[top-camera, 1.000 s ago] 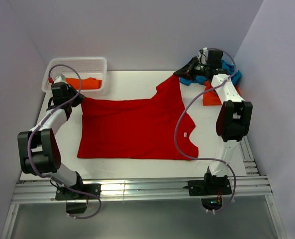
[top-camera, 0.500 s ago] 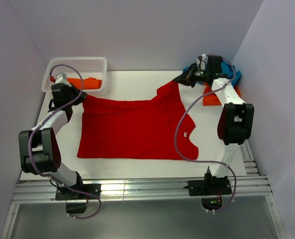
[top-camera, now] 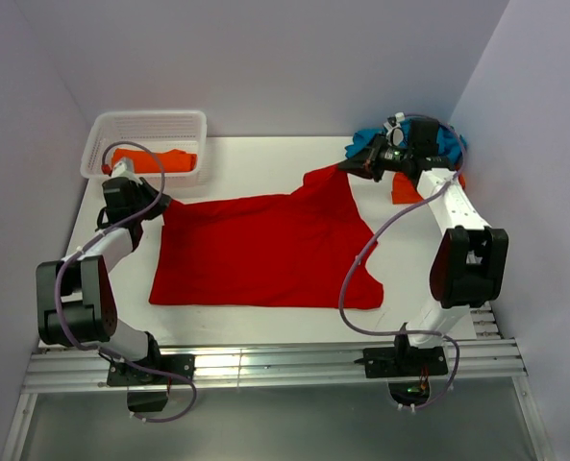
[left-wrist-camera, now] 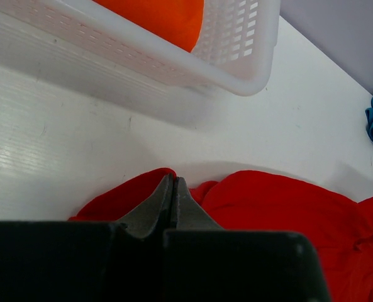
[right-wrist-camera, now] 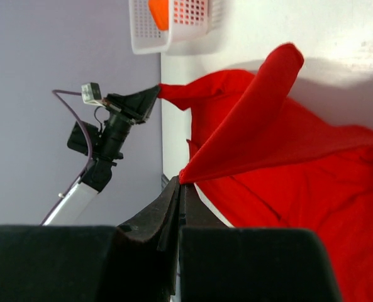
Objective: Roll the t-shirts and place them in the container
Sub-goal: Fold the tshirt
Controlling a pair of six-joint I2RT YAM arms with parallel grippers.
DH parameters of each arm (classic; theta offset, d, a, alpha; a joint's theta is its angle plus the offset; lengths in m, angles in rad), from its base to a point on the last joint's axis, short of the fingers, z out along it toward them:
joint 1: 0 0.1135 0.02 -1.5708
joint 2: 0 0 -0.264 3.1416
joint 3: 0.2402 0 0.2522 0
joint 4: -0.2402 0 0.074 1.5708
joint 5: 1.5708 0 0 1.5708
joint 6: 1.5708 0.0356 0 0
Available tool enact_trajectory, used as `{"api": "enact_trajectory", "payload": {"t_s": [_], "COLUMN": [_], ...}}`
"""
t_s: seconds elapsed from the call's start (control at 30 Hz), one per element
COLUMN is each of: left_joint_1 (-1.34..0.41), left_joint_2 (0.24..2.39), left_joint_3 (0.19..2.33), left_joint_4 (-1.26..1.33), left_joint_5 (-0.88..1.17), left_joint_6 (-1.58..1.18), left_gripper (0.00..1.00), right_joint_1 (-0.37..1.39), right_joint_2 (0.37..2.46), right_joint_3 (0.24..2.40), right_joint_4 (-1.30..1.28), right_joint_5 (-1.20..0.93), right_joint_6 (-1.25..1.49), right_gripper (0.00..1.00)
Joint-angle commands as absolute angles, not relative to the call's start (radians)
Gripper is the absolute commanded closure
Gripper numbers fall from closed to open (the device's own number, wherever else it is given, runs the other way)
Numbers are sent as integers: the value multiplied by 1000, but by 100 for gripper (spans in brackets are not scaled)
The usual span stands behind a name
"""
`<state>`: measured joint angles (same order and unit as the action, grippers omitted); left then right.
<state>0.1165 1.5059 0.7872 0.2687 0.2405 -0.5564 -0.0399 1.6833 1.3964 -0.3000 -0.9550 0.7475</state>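
Red t-shirt (top-camera: 265, 252) spread on table (top-camera: 246, 158), left gripper (top-camera: 161, 206) clamped on its far-left corner, right gripper (top-camera: 346, 168) pinching its raised far-right corner

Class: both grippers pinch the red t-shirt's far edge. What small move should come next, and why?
Probably draw both grippers toward the near edge, folding the raised far edge over to start the roll. The left gripper and right gripper are shut on the red t-shirt along its far edge, and the rest lies on the table.
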Motion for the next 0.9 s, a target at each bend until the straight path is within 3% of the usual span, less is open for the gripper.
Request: {"api": "enact_trajectory", "payload": {"t_s": [0.0, 0.87], "left_joint_1": [120, 130], "left_joint_2": [1448, 1355], "left_joint_3": [778, 709], "left_joint_4": [337, 362], "left_joint_5": [259, 196], "left_joint_6": [-525, -526], "left_gripper": [100, 100], "right_joint_1": [-48, -52], "right_joint_2": [1605, 1281], "right_joint_3": [1349, 1046], "right_joint_4": [-284, -334], "right_joint_5": [-969, -934], "right_joint_6": [733, 709], "right_gripper": [100, 100]}}
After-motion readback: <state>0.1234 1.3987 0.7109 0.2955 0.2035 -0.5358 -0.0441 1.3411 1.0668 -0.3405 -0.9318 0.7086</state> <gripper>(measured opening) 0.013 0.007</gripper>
